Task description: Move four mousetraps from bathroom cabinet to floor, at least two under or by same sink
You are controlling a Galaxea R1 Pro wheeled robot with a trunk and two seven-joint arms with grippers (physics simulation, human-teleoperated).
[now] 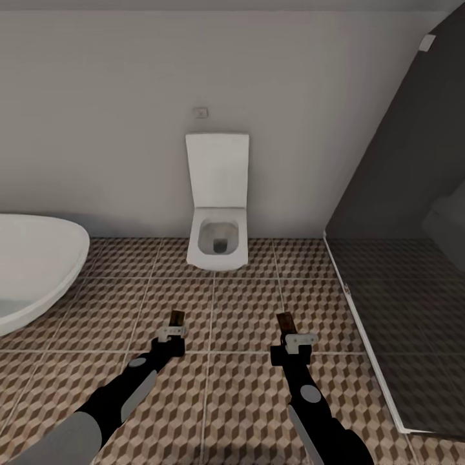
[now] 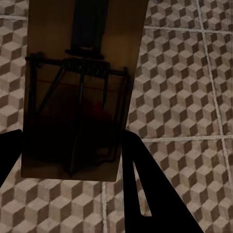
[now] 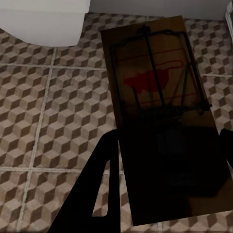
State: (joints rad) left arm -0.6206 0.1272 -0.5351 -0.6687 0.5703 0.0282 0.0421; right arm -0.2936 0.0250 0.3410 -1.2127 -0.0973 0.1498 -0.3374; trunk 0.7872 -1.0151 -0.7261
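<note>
The left gripper [image 1: 175,330] is clamping one mousetrap [image 2: 80,92], and the right gripper [image 1: 292,339] is clamping another mousetrap [image 3: 162,111], both hanging above the cube-patterned bathroom floor [image 1: 245,310]. A white toilet [image 1: 218,219] (lid raised, bowl looking empty) is facing them, with a bathtub [image 1: 32,271] sitting at the left.

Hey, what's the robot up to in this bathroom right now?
It is carrying two mousetraps, one in each hand, held out over the patterned bathroom floor. The left hand grips one mousetrap and the right hand grips another mousetrap. It faces the white toilet on the far wall, with the bathtub to its left and a dark glass shower screen to its right. Neither trap has been set down yet.
</note>
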